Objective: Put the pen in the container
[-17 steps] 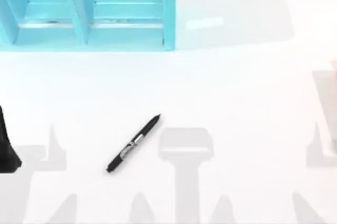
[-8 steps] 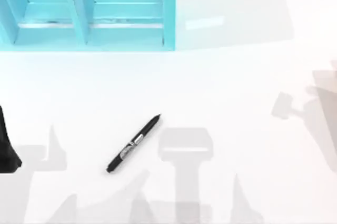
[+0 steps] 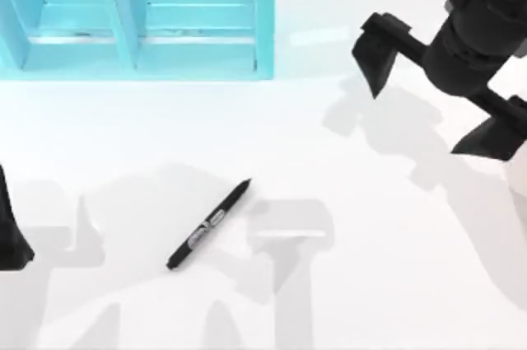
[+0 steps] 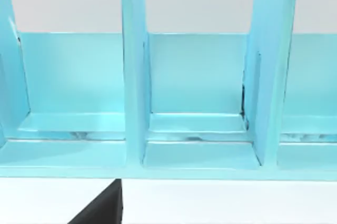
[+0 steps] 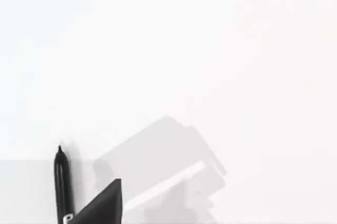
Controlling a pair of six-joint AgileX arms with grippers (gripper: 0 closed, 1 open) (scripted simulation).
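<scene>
The black pen lies flat and diagonal on the white table, left of centre, its pointed tip toward the upper right. The turquoise container stands at the table's far left, with upright dividers splitting it into compartments. My right gripper hangs open at the upper right, well away from the pen and to the right of the container, with nothing between its fingers. In the right wrist view the pen shows beside one fingertip. My left arm sits parked at the left edge.
White table surface surrounds the pen on all sides. The container's open front faces the left wrist camera. Soft shadows of the arms fall across the table.
My right arm has swung into the top view from the right, and its gripper now hangs over the upper right of the table. The pen and the left arm have not moved.
</scene>
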